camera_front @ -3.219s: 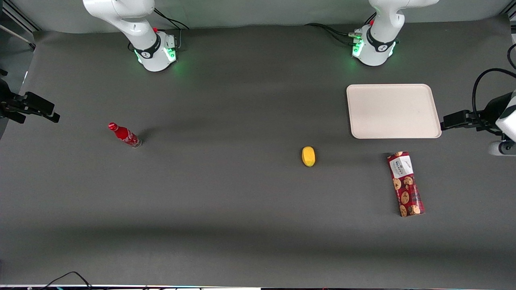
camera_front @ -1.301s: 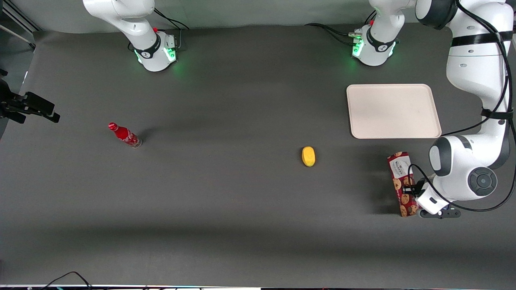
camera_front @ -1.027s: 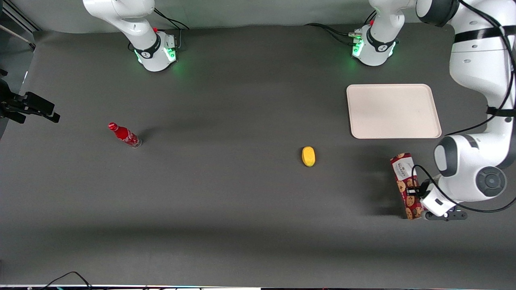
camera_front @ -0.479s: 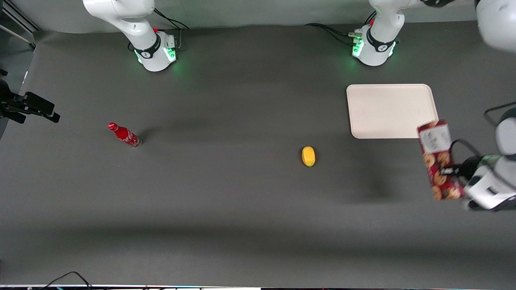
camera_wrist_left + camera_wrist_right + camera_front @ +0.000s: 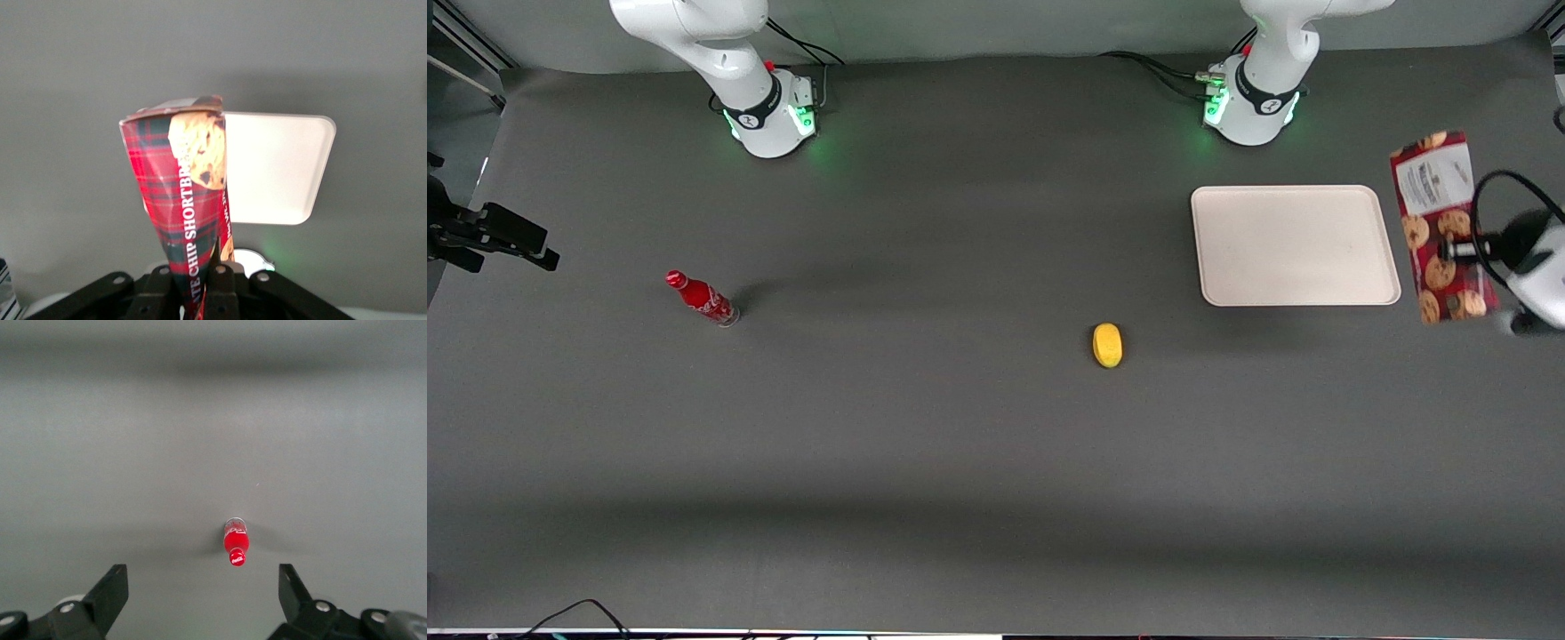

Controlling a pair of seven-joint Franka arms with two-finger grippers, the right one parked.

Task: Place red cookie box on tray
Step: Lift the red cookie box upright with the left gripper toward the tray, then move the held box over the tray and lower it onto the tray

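The red cookie box [image 5: 1439, 227], dark red with printed cookies and a white label patch, hangs in the air beside the tray [image 5: 1294, 244], out toward the working arm's end of the table. My gripper [image 5: 1458, 251] is shut on the box's lower part. In the left wrist view the box [image 5: 187, 200] rises from between my fingers [image 5: 222, 288], its tartan side facing the camera. The cream tray [image 5: 277, 170] lies flat on the table below it.
A yellow lemon-like object [image 5: 1107, 344] lies on the dark mat nearer the front camera than the tray. A small red bottle [image 5: 701, 298] stands toward the parked arm's end. Both arm bases [image 5: 1249, 98] sit along the table's back edge.
The gripper came down onto the box on the mat, shut on it, then lifted it and carried it away from the front camera to beside the tray.
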